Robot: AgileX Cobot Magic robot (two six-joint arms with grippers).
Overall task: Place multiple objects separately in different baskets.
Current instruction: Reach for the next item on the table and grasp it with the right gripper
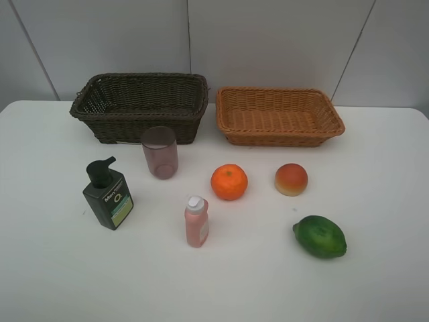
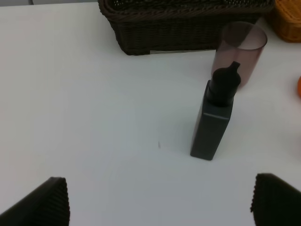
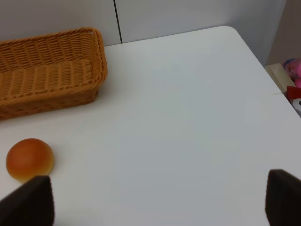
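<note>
While no arm shows in the high view, layout: six items on the white table, all in front of two baskets at the far edge.
dark brown basket: far left, the deeper one, side by side with its neighbour.
tan basket: far right, shallower.
mauve cup: upright, just in front of the dark brown basket.
pump bottle: dark green, upright, left of the cup and nearer the camera.
pink bottle: white cap, upright, near the middle.
orange: centre, between the pink bottle and the peach.
peach: red-yellow, right of the orange, in front of the tan basket.
green fruit: mango-like, lying front right, apart from the rest.

Left wrist view
left gripper: jaws spread wide, only bare table between them, nothing held.
pump bottle: back side facing the camera, standing well beyond the fingertips.
mauve cup: right behind the bottle, with the dark brown basket beyond it.
frame edge: slivers of the orange and the tan basket.

Right wrist view
right gripper: jaws wide apart, gripping nothing.
peach: on the table just past one finger, outside the gap; contact can't be judged.
tan basket: further out, near the wall.
</note>
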